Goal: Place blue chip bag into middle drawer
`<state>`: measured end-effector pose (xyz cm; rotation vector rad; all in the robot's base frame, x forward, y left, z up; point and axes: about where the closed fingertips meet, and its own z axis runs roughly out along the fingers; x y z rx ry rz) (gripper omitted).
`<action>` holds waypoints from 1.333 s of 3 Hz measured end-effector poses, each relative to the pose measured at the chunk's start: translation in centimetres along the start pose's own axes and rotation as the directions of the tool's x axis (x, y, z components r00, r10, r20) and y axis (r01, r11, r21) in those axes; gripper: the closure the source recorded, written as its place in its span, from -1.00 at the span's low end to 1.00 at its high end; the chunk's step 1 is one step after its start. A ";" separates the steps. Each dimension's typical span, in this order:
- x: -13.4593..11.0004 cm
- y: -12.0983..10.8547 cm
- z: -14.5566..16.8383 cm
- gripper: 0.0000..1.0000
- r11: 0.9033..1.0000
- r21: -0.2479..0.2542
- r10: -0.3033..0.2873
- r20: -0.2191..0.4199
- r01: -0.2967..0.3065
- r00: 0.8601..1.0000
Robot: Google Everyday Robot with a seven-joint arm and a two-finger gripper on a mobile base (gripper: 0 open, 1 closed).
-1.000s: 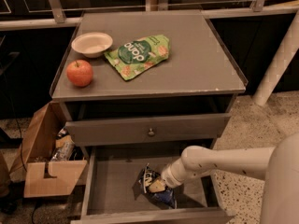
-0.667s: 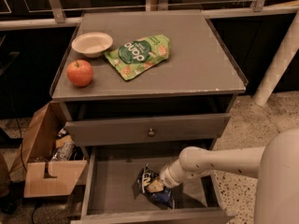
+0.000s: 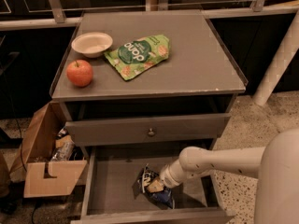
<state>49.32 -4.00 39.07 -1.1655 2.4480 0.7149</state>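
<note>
Lying crumpled on middle drawer floor, dark navy blue chip bag; hand touching it, grip unclear.

gripper is down in the middle drawer, covering part of the blue chip bag. the drawer's front lip gets clipped by the bottom edge. stuff inside the cardboard box is too murky to tell.

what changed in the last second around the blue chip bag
The gripper partly opened but stays down on the crinkly dark blue foil chip bag in the open grey middle drawer. The white arm edged slightly left. The red apple, white bowl and green pouch stayed put.
</note>
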 end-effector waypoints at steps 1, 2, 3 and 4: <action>0.0 0.0 0.0 -0.31 1.000 0.000 0.000 0.000 0.000 1.000; 0.0 0.0 0.0 -0.77 1.000 0.000 0.000 0.000 0.000 1.000; 0.0 0.0 0.0 -1.00 1.000 0.000 0.000 0.000 0.000 1.000; 0.0 0.0 0.0 -1.00 1.000 0.000 0.000 0.000 0.000 1.000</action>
